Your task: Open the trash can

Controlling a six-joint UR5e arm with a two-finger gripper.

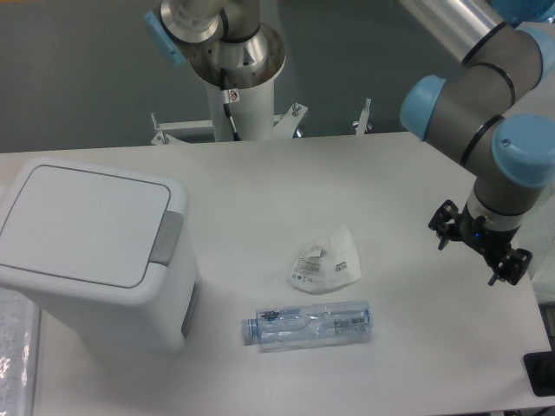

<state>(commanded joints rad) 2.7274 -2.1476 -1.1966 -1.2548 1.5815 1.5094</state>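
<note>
A: Where is the trash can from where you're looking?

B: You'll find it at about 9 o'clock on the table, hard against the left edge. Its flat lid is down, and the grey tab sits on the rim at the lid's 3 o'clock side

A: And the gripper?

B: Look to 3 o'clock, over the right edge of the table. It hangs from the arm with its 2 dark fingers standing apart and nothing between them. It is well apart from the trash can

A: What lies between them?

B: You have 2 things near the middle. A crumpled white wrapper lies just right of centre, and a clear plastic bottle lies on its side at the wrapper's 6 o'clock, cap end pointing to 9 o'clock, toward the trash can. Neither touches the trash can

A: Anything behind?

B: At 12 o'clock you see a white post rising past the far edge of the table
</note>
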